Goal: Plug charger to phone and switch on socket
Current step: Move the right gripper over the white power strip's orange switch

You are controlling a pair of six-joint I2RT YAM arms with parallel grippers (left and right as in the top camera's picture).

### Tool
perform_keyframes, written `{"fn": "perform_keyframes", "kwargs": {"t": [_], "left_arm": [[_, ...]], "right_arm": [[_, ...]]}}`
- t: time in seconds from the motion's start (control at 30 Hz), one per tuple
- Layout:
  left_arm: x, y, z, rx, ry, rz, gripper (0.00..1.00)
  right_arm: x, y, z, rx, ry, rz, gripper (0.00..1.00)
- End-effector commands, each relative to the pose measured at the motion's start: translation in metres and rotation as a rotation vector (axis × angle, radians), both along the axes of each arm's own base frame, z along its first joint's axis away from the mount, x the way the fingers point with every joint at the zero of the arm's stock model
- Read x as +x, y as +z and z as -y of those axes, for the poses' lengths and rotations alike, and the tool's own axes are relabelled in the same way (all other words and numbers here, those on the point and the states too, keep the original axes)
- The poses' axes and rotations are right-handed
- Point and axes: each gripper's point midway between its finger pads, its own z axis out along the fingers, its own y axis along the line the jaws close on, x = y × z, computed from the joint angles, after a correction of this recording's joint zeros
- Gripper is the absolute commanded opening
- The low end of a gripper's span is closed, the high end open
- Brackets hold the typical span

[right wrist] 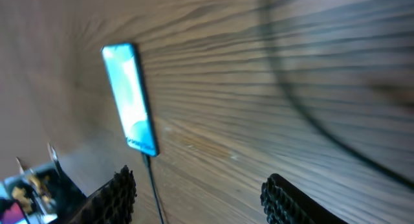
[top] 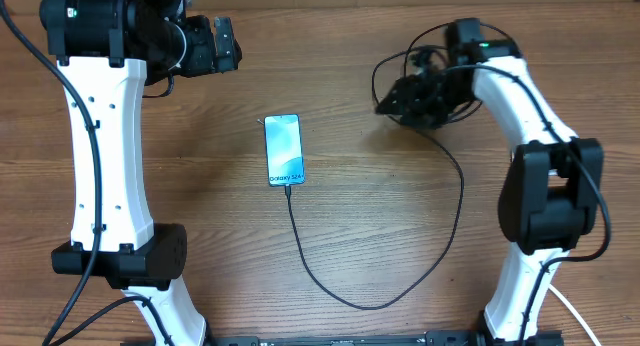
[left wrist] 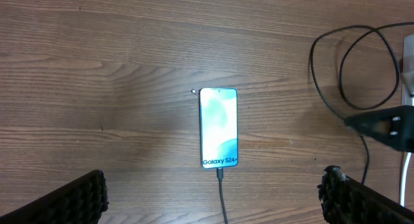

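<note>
The charger (left wrist: 222,201) looks seated in the phone (left wrist: 219,127), so we move on to the socket (left wrist: 409,68) switch, far right of the phone, with the right gripper (right wrist: 199,180), its jaws apart and empty, while the left gripper (top: 230,44) has its jaws wide apart.

The phone (top: 284,150) lies flat with its light-blue screen up, and the thin black charger (top: 462,191) is plugged into its bottom end, curving in a wide loop to the right.
</note>
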Motion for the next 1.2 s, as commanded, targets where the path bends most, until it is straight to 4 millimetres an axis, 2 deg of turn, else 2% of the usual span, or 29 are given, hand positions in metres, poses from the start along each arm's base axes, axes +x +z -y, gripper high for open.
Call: {"fn": "perform_keyframes", "kwargs": {"t": [0.0,0.1,0.27,0.3,0.4,0.53,0.7,0.97,1.17], "left_arm": [[-0.004,0.009,0.001,0.013,-0.014,0.028,1.00],[-0.004,0.009,0.001,0.013,-0.014,0.028,1.00],[-0.004,0.009,0.001,0.013,-0.014,0.028,1.00],[-0.004,0.009,0.001,0.013,-0.014,0.028,1.00],[-0.004,0.009,0.001,0.013,-0.014,0.028,0.99],[-0.004,0.009,0.001,0.013,-0.014,0.028,0.99],[-0.004,0.009,0.001,0.013,-0.014,0.028,0.99],[-0.004,0.009,0.001,0.013,-0.014,0.028,1.00],[-0.004,0.009,0.001,0.013,-0.014,0.028,1.00]], "right_arm": [[0.021,0.040,0.038,-0.003,-0.080,0.096,0.63],[0.031,0.061,0.069,-0.014,-0.147,0.119,0.64],[0.042,0.100,0.131,-0.130,-0.272,0.170,0.70],[0.043,0.112,0.156,-0.188,-0.343,0.176,0.72],[0.046,0.121,0.193,-0.273,-0.452,0.185,0.75],[0.044,0.116,0.233,-0.350,-0.564,0.168,0.76],[0.047,0.108,0.265,-0.415,-0.652,0.175,0.76],[0.070,0.076,0.293,-0.495,-0.700,0.211,0.76],[0.076,0.054,0.304,-0.541,-0.713,0.198,0.76]]}}
